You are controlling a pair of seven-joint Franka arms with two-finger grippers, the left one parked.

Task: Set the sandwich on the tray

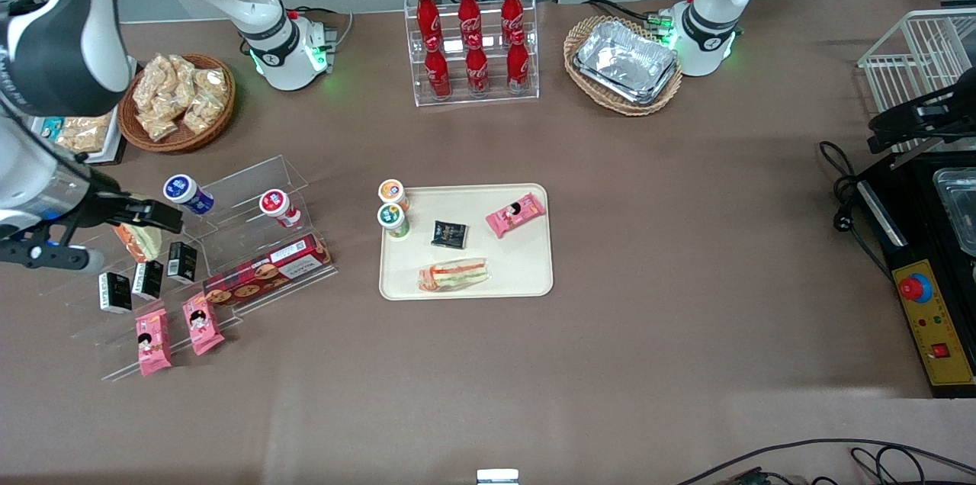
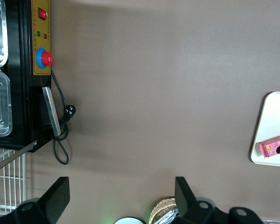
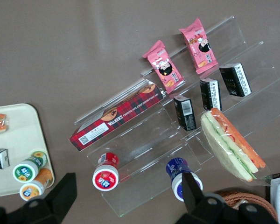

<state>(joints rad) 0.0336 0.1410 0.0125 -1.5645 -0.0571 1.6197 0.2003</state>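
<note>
Front view shows the sandwich [image 1: 454,274] lying flat on the tray [image 1: 526,271], along the tray's edge nearest the camera, its red and green filling stripes showing through the wrap. Sharing the tray are a black packet [image 1: 449,234] near the middle, a pink snack [image 1: 515,213] farther from the camera, and two small cups, one orange-lidded [image 1: 392,192] and one green-lidded [image 1: 391,218], standing together at the tray's edge toward the working arm's end. The hand [image 1: 156,215] hangs well apart from the tray, above the clear acrylic rack [image 1: 252,241] at the working arm's end of the tabletop [image 1: 686,279]. Its two dark fingers [image 3: 65,193] are spread wide and hold nothing, as the right wrist view makes plain. That view looks down on the rack, where a triangular sandwich [image 3: 231,144] leans on a step beside three black cartons [image 3: 210,95], two pink packets [image 3: 177,56] lie on another step, a red biscuit box [image 3: 116,120] lies along one step, and a red-lidded cup [image 3: 105,171] and a blue-lidded cup [image 3: 178,173] stand on another step of it. Farther from the camera stand a rack of red bottles [image 1: 473,39], a basket of snack bags [image 1: 177,100] and a basket of foil trays [image 1: 625,62].
</note>
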